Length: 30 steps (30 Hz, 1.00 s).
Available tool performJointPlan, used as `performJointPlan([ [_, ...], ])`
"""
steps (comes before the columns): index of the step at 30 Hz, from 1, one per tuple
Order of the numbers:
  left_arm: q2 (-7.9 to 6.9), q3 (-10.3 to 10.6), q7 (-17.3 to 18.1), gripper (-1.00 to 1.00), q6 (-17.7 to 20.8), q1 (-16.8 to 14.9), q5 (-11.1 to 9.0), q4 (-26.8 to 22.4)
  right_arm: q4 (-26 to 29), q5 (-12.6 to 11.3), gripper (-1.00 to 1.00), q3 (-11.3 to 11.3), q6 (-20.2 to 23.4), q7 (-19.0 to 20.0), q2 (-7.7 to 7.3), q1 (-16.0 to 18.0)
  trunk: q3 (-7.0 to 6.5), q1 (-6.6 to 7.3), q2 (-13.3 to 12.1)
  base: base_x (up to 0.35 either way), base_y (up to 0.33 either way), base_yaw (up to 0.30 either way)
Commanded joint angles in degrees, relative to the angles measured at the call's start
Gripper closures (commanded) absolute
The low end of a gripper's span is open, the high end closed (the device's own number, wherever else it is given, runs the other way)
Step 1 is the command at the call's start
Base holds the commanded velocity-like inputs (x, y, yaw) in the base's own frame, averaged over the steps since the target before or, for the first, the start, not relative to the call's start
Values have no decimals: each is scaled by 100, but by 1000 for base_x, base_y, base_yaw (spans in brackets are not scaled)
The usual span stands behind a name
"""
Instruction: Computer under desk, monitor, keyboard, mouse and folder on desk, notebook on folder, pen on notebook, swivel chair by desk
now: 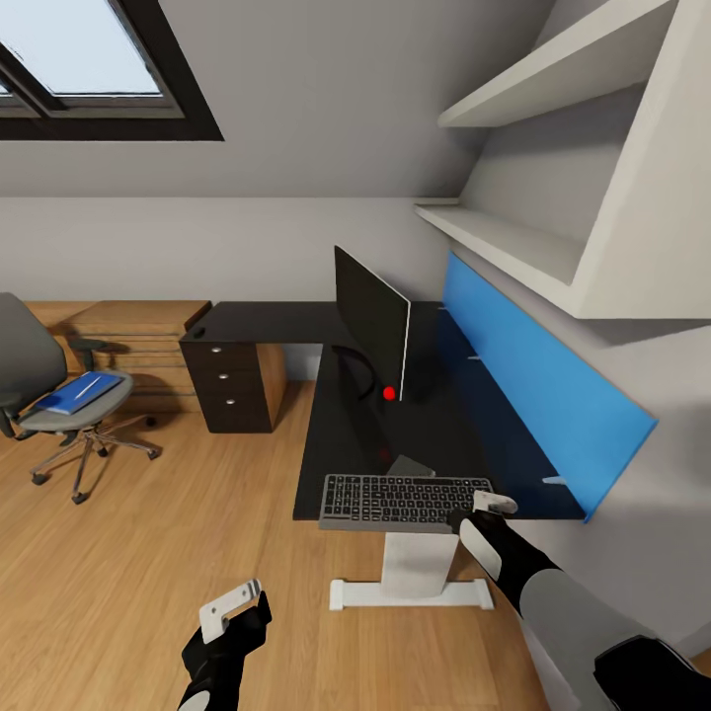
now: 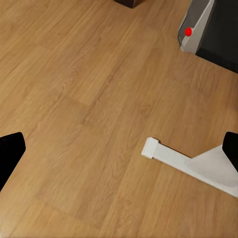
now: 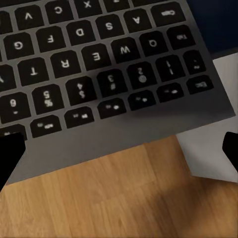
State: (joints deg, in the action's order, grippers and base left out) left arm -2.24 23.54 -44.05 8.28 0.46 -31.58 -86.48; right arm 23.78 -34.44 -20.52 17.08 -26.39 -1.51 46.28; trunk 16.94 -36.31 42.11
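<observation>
Right end effector hangs wide open over the keyboard edge, grasping nothing.

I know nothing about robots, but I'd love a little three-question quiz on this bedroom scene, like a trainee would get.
1. True or false: the keyboard lies wholly on the desk.
2. Where is the folder? A) on the desk B) on the swivel chair C) on the floor
3. Fill in: the right pincer hangs at the keyboard's ____ end.

Key
1. False: its near edge juts past the desk edge over the floor, as the right wrist view shows.
2. B
3. right
</observation>
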Motion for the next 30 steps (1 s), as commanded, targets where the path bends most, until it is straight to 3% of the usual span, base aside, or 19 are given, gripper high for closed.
performJointPlan([
  [1, -4, 9, -34, -100, 29, -3, -15, -12, 13, -36, -100, -48, 35, -41, -7, 3, 7, -2, 6, 6, 0, 0],
  [15, -4, -11, -38, -100, 30, -3, -15, -30, 13, -36, -100, -48, 32, -41, 1, 3, 7, -2, 6, -191, 0, 0],
  [20, -4, -30, -42, -100, 25, -3, -34, -269, 13, -36, -100, -48, 32, -41, 1, 3, 7, -2, 6, -32, 0, 0],
  [30, -4, -33, -208, -100, 16, -3, -58, -361, 13, -36, -100, -48, 32, -41, 1, 3, 186, -221, 407, -4, 0, 0],
])
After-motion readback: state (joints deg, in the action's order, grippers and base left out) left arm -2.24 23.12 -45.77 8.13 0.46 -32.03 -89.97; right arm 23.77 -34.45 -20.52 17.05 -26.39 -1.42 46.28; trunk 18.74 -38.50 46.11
